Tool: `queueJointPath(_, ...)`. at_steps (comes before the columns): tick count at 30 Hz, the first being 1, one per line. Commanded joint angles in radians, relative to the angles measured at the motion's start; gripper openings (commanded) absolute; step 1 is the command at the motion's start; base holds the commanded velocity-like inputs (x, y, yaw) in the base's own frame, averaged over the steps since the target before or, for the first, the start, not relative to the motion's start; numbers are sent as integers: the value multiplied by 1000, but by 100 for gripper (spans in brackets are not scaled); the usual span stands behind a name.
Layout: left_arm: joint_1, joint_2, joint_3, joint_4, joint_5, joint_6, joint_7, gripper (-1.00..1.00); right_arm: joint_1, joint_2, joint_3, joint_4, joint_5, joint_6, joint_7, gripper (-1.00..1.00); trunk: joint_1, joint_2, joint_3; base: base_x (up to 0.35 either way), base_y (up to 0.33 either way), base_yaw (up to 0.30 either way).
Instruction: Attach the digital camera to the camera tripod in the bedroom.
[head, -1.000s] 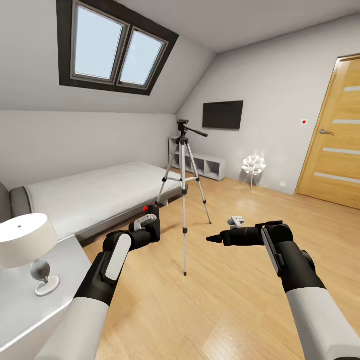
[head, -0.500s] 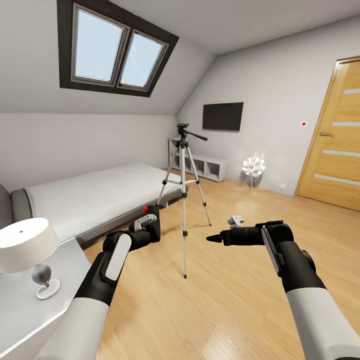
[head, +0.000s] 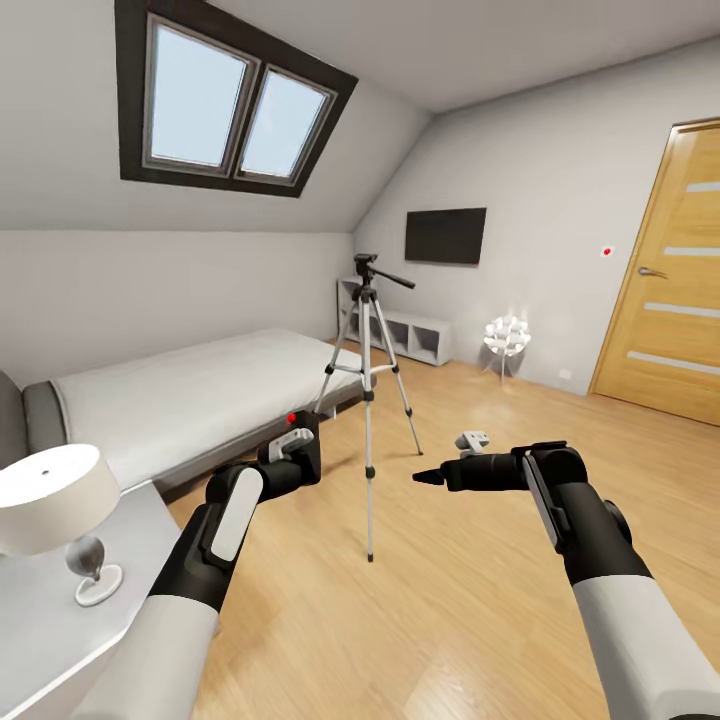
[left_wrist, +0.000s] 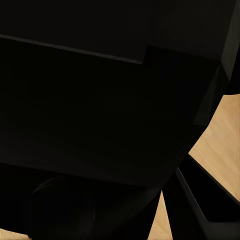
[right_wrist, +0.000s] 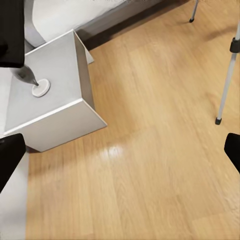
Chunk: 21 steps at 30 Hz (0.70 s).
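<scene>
Left tool (head: 300, 452) clamps my camera (head: 305, 440); upright tripod (head: 367, 400) stands just right, head well above it.

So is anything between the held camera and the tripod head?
Nothing visible. The left pincer holds the digital camera low beside the camera tripod, over bare floor; its head sits well above.

Black digital camera (head: 303, 446) with red dot, silver-legged black-jointed camera tripod (head: 368, 380), light wood plank floor (head: 450, 620), honey-brown wooden door (head: 665, 300) with pale stripes
</scene>
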Motion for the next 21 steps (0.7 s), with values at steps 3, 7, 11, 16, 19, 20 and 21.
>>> queueJointPath(3,-1,0,0,-1,10,3,6,-100,-1,1,-1,0,10,3,10,100,-12,21,8,0,0,0)
queueJointPath(7,-1,0,1,7,10,3,6,-100,-1,0,-1,1,7,6,13,100,-27,49,21,0,0,0)
queueJointPath(11,-1,1,1,31,10,2,6,-100,-1,-2,-2,11,7,6,14,100,-42,77,33,0,0,0)
queueJointPath(16,-1,20,10,147,7,-60,13,-100,-1,-9,-4,122,9,-8,-1,100,-61,112,49,0,0,0)
queueJointPath(19,-1,81,44,254,9,-122,18,-100,-1,-11,-5,248,8,-73,-28,100,-73,133,58,0,0,0)
queueJointPath(20,-1,109,54,319,11,-137,18,-100,-1,-12,-4,315,14,-115,-53,100,-77,140,62,0,0,0)
queueJointPath(21,-1,120,58,361,12,-144,17,-100,-1,-13,-4,354,20,-139,-71,100,-81,147,65,0,0,0)
